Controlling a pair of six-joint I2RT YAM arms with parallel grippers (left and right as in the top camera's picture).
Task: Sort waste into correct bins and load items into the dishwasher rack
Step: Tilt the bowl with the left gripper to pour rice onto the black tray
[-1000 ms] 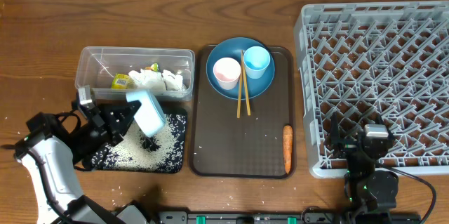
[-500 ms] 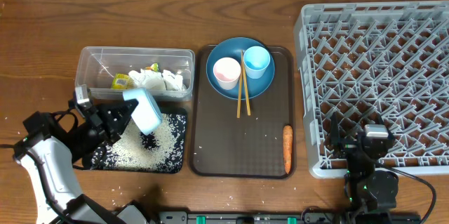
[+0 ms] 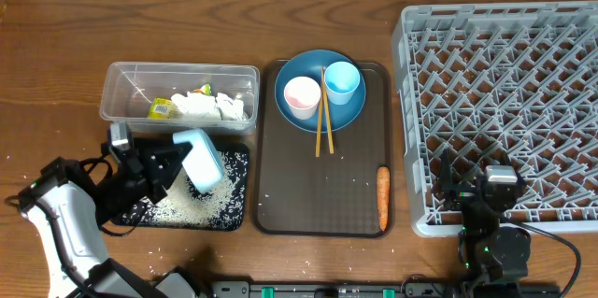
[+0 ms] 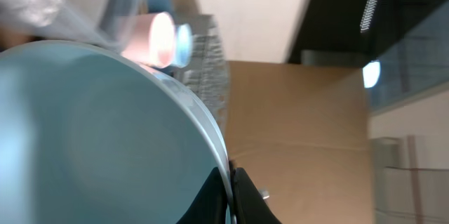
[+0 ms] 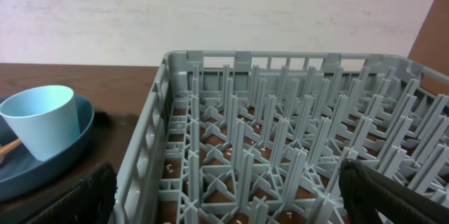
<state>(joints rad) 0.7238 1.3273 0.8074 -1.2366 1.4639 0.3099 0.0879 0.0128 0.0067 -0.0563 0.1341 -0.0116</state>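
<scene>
- A brown wooden table (image 3: 56,46) fills the overhead view; the right wrist view shows a pale wall behind it.
- The left gripper (image 3: 177,156) is at the near left, its jaws clamped on the rim of the light blue bowl (image 3: 201,160).
- The bowl is tipped on its side over the far end of the black tray (image 3: 235,163). In the left wrist view it fills most of the picture.
- Rice (image 3: 192,206) lies spread across the black tray.
- The clear tub (image 3: 126,78) sits just beyond the black tray. It holds the yellow-green snack wrapper (image 3: 163,108) and the crumpled tissue (image 3: 210,105), side by side.
- The brown serving tray (image 3: 322,181) lies in the middle, between the two bins and the rack (image 3: 505,83).
- The dark blue plate (image 3: 308,64) sits at the far end of the serving tray. It carries the white cup (image 3: 302,97) with the pink inside on the left and the light blue cup (image 3: 342,81) on the right, both upright.
- The chopsticks (image 3: 323,120) lie between the two cups, with their near ends over the serving tray.
- The carrot (image 3: 382,195) lies lengthwise at the near right edge of the serving tray.
- The right gripper (image 5: 226,182) is at the near edge of the rack with its jaws wide apart, holding nothing.
</scene>
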